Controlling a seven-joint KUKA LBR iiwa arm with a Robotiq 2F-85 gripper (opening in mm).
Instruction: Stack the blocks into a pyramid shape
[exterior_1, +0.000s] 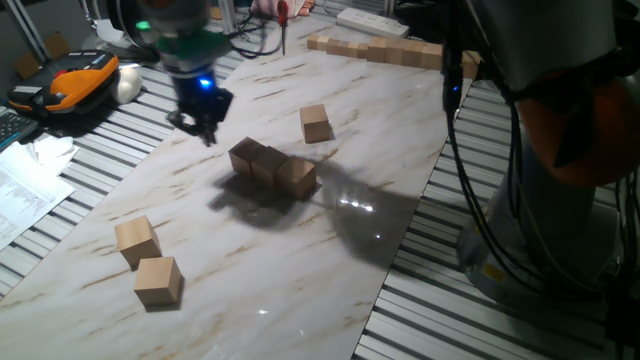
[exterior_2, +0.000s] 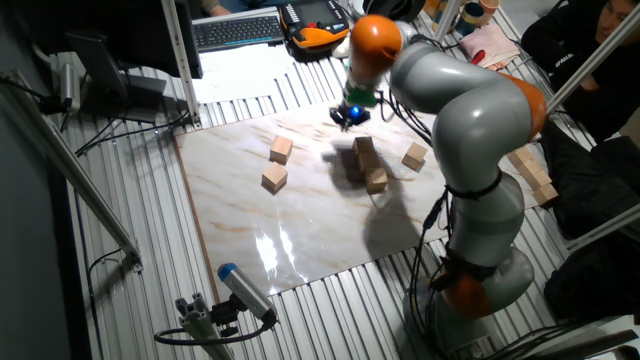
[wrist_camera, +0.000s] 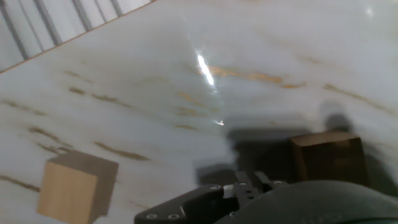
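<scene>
Three tan blocks (exterior_1: 272, 165) lie touching in a short row mid-table, the same row (exterior_2: 363, 165) showing in the other fixed view. A single block (exterior_1: 316, 123) sits just behind it. Two more blocks (exterior_1: 137, 240) (exterior_1: 158, 280) rest near the front left. My gripper (exterior_1: 205, 125) hovers just above the table left of the row, and its fingers are nearly shut with nothing between them. From the other side the gripper (exterior_2: 348, 115) is beyond the row's far end. The hand view shows one lit block (wrist_camera: 74, 186) and one shadowed block (wrist_camera: 326, 155); the fingertips are hidden.
A long joined row of tan cubes (exterior_1: 385, 50) lies along the far table edge. An orange device (exterior_1: 75, 80) and papers (exterior_1: 30, 185) sit off the marble board to the left. The arm's base (exterior_2: 480, 280) and cables stand at the right.
</scene>
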